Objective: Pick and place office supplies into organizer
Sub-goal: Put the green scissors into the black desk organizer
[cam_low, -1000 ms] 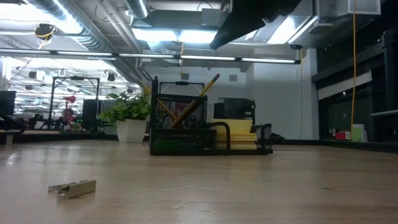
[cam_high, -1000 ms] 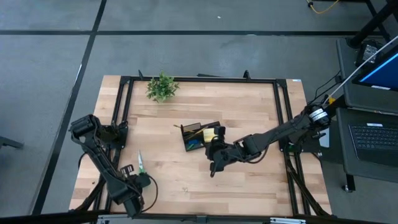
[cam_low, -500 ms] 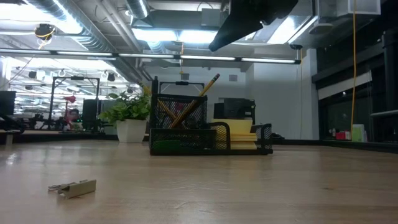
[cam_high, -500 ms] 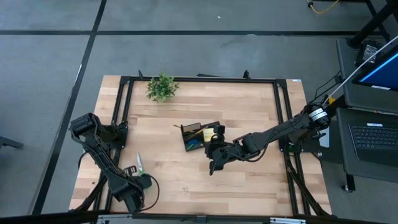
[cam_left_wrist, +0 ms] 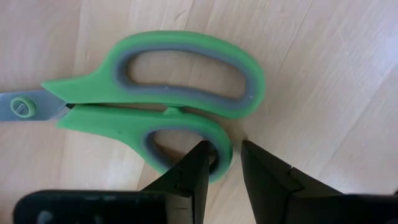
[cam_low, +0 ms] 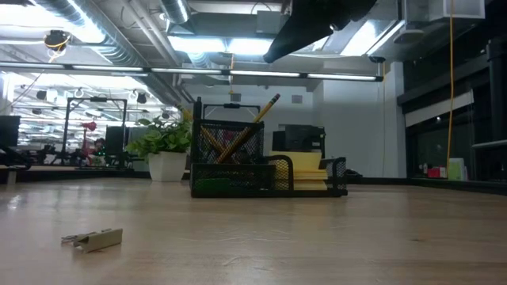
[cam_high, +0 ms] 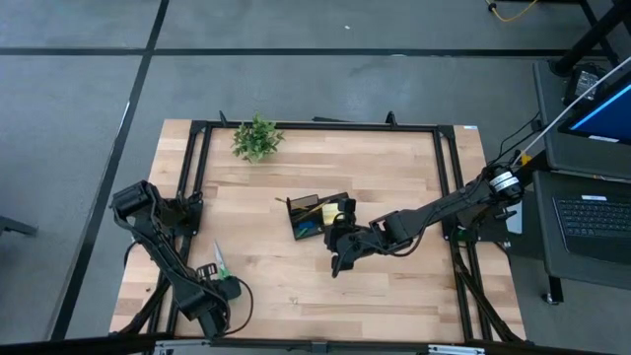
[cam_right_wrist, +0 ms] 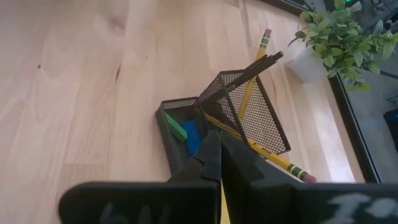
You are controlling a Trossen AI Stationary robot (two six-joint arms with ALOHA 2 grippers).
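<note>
Scissors (cam_left_wrist: 168, 102) with smooth green plastic handles, grey inside the loops, lie flat on the pale wood-grain tabletop (cam_high: 394, 177) at its front left. The left gripper (cam_left_wrist: 221, 165) stands over the smaller handle loop, one finger inside it and one outside, parted and not yet clamped. Mid-table sits the organizer (cam_right_wrist: 233, 115), a black wire-mesh tray with a taller cup section. Yellow pencils (cam_right_wrist: 255, 68) and black pens lean in the cup; a blue block (cam_right_wrist: 193, 134) and a green piece (cam_right_wrist: 176, 126) lie in the low compartment, and a yellow sticky-note pad (cam_low: 305, 170) fills another. The right gripper (cam_right_wrist: 219, 155) hovers just beside it, clenched and empty.
</note>
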